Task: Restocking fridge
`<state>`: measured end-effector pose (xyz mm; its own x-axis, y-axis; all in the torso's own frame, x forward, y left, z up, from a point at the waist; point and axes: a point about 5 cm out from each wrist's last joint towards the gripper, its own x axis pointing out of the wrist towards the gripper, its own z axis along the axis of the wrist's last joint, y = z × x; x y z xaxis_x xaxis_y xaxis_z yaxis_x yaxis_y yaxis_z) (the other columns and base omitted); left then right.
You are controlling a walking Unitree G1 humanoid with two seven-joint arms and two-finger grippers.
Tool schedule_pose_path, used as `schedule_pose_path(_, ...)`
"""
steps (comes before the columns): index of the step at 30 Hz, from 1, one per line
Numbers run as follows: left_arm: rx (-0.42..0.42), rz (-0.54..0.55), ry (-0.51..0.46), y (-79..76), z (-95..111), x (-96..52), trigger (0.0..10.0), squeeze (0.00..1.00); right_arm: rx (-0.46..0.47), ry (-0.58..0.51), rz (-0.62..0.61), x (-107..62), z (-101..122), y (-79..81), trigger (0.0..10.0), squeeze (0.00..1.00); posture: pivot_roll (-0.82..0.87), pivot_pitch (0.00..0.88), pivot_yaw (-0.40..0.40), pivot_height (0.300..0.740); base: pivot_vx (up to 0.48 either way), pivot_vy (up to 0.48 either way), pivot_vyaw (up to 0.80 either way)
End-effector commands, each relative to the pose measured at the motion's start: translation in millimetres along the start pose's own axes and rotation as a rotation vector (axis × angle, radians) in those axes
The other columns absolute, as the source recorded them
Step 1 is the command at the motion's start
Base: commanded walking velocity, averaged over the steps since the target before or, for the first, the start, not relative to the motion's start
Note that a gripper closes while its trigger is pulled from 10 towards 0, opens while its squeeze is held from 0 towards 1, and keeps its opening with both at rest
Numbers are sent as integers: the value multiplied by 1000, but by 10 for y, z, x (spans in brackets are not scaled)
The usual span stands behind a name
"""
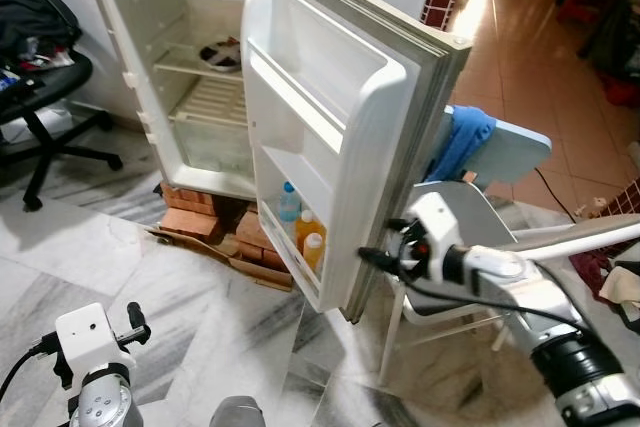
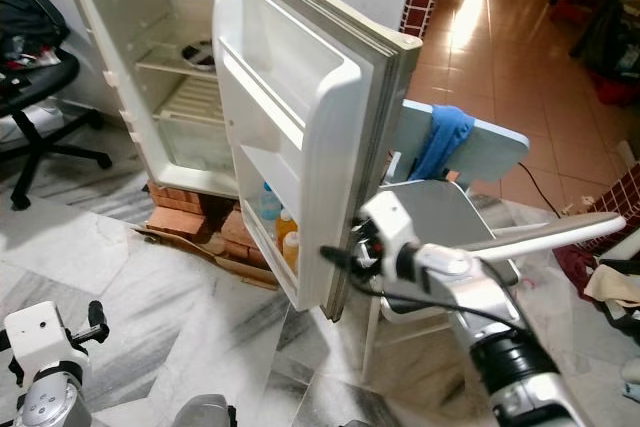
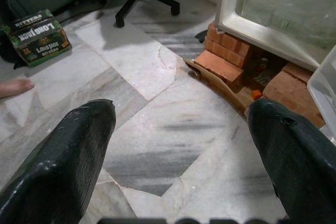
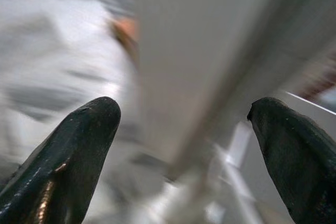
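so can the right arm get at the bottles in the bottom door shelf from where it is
Probably not yet. The right gripper sits open at the outer edge of the white fridge door, and the plastic bottles stand on its inner side, so the door edge is between them.

Our right arm's stretched fwd, right gripper (image 4: 184, 124) fingers wide apart. Left gripper (image 3: 181, 129) hangs low, also spread.

The fridge door (image 1: 330, 137) stands open just ahead of the right tool (image 1: 375, 259), bottles (image 1: 300, 230) in its lower shelf; a chair (image 1: 470, 217) stands behind the tool.
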<state>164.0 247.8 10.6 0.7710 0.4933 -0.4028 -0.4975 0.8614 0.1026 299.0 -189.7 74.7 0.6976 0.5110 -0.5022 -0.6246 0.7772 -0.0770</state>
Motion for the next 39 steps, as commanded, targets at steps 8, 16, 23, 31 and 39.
schedule_pose_path(8,30,-25,-15,-35,63,4,10000,0,-4,-203,-398,-192,320,-532,10000,0,160,10,-14,740,0,0,0)
schedule_pose_path(16,38,-82,-37,-143,127,22,10000,0,204,-650,-298,-159,1064,-514,10000,0,171,13,-10,740,0,0,0)
schedule_pose_path(23,25,-138,-38,-205,117,6,10000,0,380,-892,173,-226,1583,-261,10000,0,183,15,-16,740,0,0,0)
schedule_pose_path(31,65,-211,-127,-317,236,-51,10000,0,430,-1007,1005,-851,1890,742,10000,0,180,20,-22,740,0,0,0)
schedule_pose_path(39,70,-219,-195,-392,373,-4,10000,0,477,-767,733,-446,1396,695,10000,0,164,14,-14,740,0,0,0)
